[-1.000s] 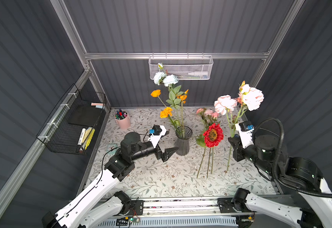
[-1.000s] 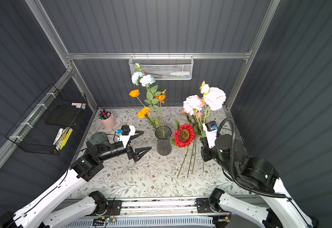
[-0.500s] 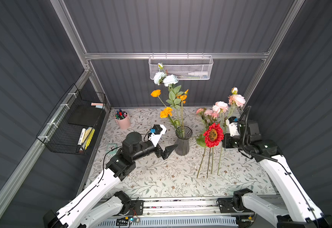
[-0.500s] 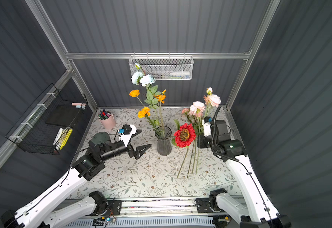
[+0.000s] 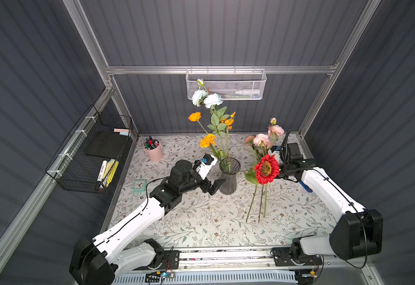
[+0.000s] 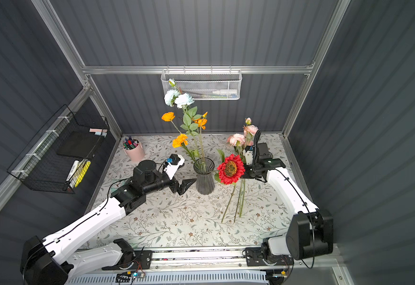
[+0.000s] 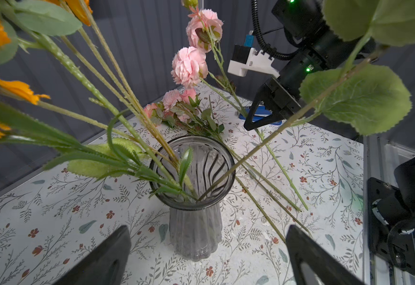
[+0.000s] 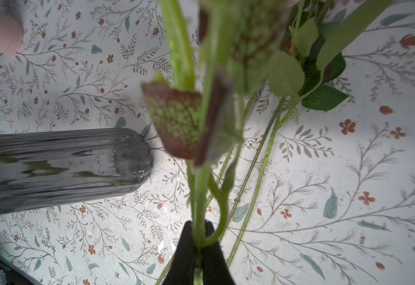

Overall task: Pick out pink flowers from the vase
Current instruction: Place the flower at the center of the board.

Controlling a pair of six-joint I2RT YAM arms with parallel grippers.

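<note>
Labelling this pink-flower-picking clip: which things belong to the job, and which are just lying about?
Job: pink flowers, vase, right gripper shut on one stem, left gripper open beside it.
Lying about: pen cup, clock, black basket, white basket, red sunflower, orange blooms, white blooms.

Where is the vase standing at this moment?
In both top views the vase stands upright mid-table, between the left gripper, jaws open, and the red flower on its right.
</note>
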